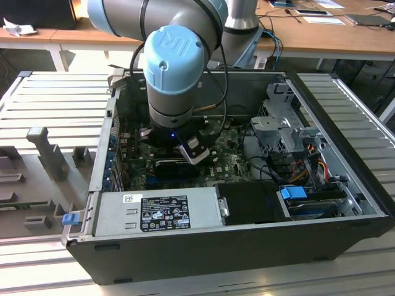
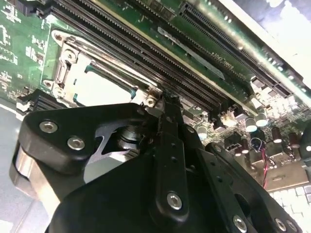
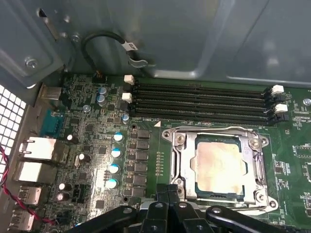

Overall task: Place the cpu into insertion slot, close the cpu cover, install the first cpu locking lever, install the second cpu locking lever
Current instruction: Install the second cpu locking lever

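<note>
In the exterior view my arm [image 1: 176,68] reaches down into the open computer case [image 1: 247,246], and my gripper [image 1: 196,153] hangs low over the green motherboard [image 1: 231,161], near the case's middle. A grey power supply [image 1: 157,211] lies along the near wall, and a blue tab [image 1: 293,192] sits toward the exterior view's right. In the second wrist view my gripper [image 2: 167,104] is pressed together with nothing pinched, its tip just beside a corner of the insertion slot [image 2: 65,73]; the cpu [image 2: 99,87] lies flat inside it. In the first wrist view the cpu [image 3: 218,167] sits in the insertion slot [image 3: 216,187] with the cpu cover [image 3: 257,165] down around it, beside 4 long memory slots [image 3: 199,102]. My gripper's fingers [image 3: 167,191] meet at the socket's edge.
</note>
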Controlling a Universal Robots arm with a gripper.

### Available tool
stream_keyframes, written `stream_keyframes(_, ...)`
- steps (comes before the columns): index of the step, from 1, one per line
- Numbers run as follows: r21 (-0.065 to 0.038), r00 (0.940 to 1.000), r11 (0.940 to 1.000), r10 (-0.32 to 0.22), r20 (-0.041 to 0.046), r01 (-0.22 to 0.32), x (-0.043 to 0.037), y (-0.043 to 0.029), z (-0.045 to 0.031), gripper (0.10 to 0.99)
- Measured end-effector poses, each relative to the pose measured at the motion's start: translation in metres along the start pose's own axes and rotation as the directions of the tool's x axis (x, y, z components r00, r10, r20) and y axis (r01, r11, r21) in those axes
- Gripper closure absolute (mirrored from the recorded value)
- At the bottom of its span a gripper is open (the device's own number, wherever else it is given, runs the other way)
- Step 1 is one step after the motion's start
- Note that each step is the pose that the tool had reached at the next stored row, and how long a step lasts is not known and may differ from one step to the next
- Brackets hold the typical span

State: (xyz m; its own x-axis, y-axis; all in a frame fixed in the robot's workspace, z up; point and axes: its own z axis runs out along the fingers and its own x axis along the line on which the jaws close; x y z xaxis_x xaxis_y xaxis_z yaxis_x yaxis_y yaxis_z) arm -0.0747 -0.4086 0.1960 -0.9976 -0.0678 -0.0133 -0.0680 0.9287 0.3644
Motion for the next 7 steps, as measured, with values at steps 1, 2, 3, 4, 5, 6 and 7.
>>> stream_keyframes(1, 0.0, 1.0, 1.0, 0.0, -0.0002, 0.0, -0.0001, 0.0025, -0.0063, 0.98)
stream_keyframes(2, 0.0, 1.0, 1.0, 0.0, 0.0, 0.0, -0.0001, 0.0047, -0.012, 0.98)
stream_keyframes(3, 0.0, 1.0, 1.0, 0.0, 0.0001, 0.0, -0.0002, 0.0064, -0.0163, 0.98)
stream_keyframes(4, 0.0, 1.0, 1.0, 0.0, 0.0001, 0.0, -0.0003, 0.0075, -0.0191, 0.98)
stream_keyframes(5, 0.0, 1.0, 1.0, 0.0, 0.0, 0.0, -0.0003, 0.008, -0.0205, 0.98)
stream_keyframes(6, 0.0, 1.0, 1.0, 0.0, 0.0001, 0.0, -0.0003, 0.0086, -0.022, 0.98)
stream_keyframes(7, 0.0, 1.0, 1.0, 0.0, 0.0001, 0.0, -0.0004, 0.01, -0.0256, 0.98)
